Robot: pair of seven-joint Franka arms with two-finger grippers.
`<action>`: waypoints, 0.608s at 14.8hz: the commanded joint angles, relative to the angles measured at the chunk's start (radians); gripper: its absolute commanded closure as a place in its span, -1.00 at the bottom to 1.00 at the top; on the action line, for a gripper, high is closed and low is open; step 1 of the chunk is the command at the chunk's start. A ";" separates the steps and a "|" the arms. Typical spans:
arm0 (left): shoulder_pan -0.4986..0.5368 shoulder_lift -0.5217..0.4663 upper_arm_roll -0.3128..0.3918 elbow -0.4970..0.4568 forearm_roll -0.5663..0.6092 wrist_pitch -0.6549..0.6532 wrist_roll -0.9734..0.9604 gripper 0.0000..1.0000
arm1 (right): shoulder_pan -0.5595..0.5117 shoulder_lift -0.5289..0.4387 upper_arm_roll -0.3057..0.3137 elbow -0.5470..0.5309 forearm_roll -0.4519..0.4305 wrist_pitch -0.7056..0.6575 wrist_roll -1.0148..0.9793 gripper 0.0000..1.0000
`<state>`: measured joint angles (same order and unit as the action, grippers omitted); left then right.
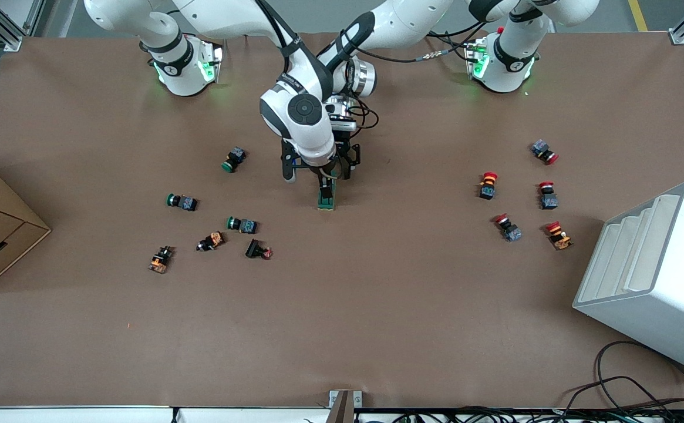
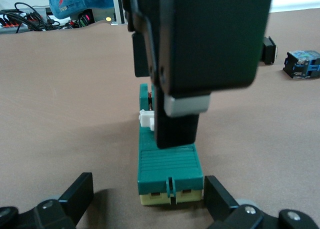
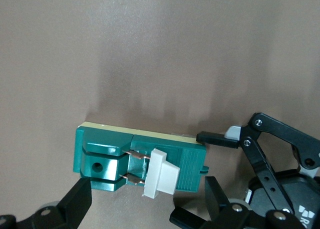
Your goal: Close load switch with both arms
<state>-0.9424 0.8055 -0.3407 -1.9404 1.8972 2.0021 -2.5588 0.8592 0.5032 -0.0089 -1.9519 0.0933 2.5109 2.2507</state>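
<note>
Load switch (image 1: 326, 198) partly hidden — both end effectors (left (image 1: 346, 170), right (image 1: 325, 187)) spread, ungripped.

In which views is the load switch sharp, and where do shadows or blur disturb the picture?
Right wrist view: the load switch is sharp, with a soft shadow on the table above it. Left wrist view: the switch is clear, but the right gripper close to the camera looks dark and slightly blurred. Front view: even light; the arms partly hide the switch.

Both pincers meet over mid-worktop (image 1: 377, 305): the right pincer (image 1: 325, 183) hangs directly above the green load switch (image 1: 326, 200), and the left pincer (image 1: 347, 160) sits just beside it.
</note>
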 commanded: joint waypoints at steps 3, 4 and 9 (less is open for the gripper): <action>-0.003 0.026 0.003 0.023 0.013 -0.014 -0.004 -0.99 | 0.014 0.014 -0.013 -0.009 -0.012 0.031 0.018 -1.00; -0.003 0.024 0.003 0.023 0.011 -0.014 -0.004 -0.99 | 0.014 0.015 -0.013 -0.009 -0.015 0.035 0.018 -1.00; -0.004 0.026 0.003 0.021 0.011 -0.014 -0.006 -0.99 | 0.015 0.038 -0.014 -0.010 -0.017 0.086 0.017 -1.00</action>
<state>-0.9428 0.8068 -0.3409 -1.9395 1.8972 1.9996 -2.5588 0.8597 0.5301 -0.0113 -1.9518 0.0911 2.5648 2.2506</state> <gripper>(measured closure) 0.004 0.000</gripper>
